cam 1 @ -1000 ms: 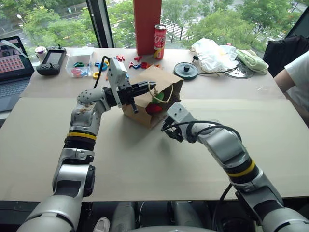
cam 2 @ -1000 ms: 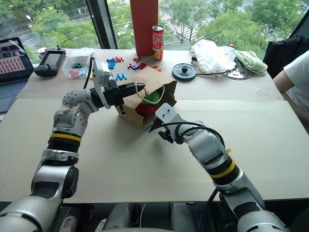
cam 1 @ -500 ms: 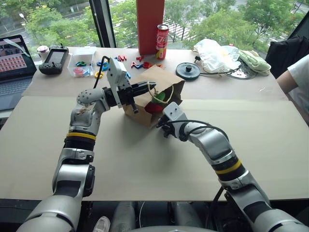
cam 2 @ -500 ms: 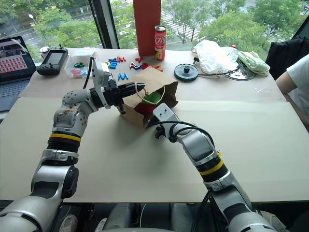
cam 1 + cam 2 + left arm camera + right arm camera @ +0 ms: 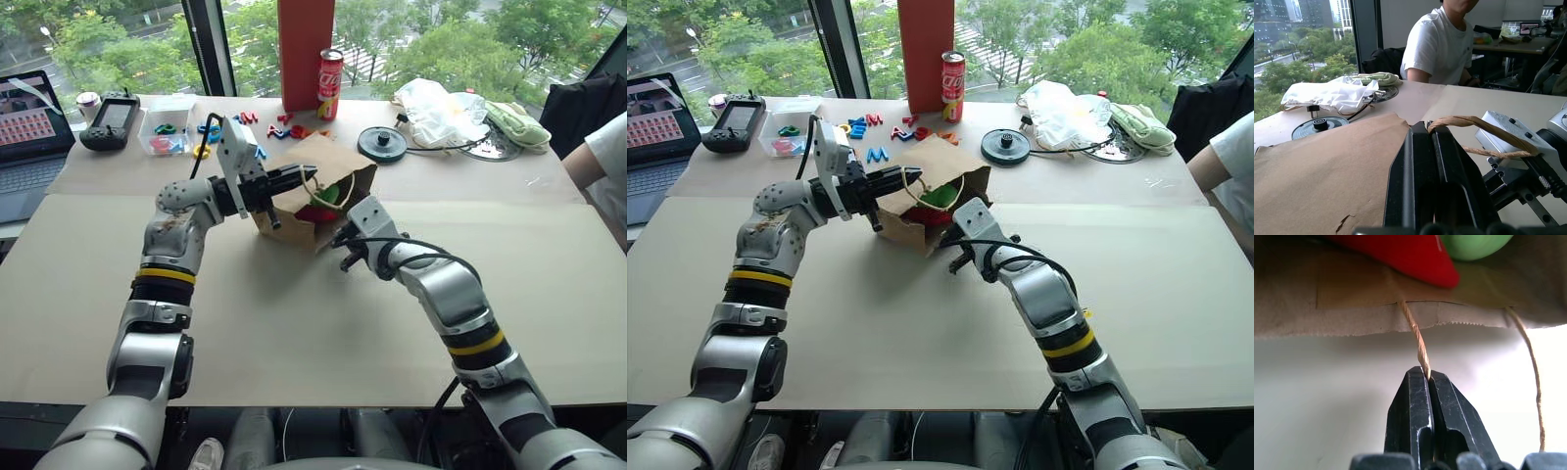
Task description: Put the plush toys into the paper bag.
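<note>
The brown paper bag (image 5: 312, 159) lies on its side in the middle of the table, mouth turned toward me. Both plush toys sit just inside the mouth: the red chili pepper (image 5: 1415, 254) and, beside it, the light-green creature (image 5: 1474, 242). My left gripper (image 5: 308, 177) is shut on the bag's upper cord handle (image 5: 1484, 128) at the top rim and holds that edge up. Just in front of the mouth, my right gripper (image 5: 1425, 374) is shut on the lower cord handle (image 5: 1415, 335), which runs taut from the bag's bottom rim.
Along the far edge stand a tall red-orange box (image 5: 304, 49), a soda can (image 5: 329, 83), a black disc (image 5: 382, 144), a white plastic bag (image 5: 436, 108) and a pale green cloth (image 5: 514, 122). Coloured letters (image 5: 206, 132), a controller (image 5: 108, 122) and a laptop (image 5: 29, 127) lie far left. A person (image 5: 598, 157) sits at right.
My right gripper went from open to shut, closing on the lower cord handle, and moved slightly. The left gripper kept its hold without moving.
</note>
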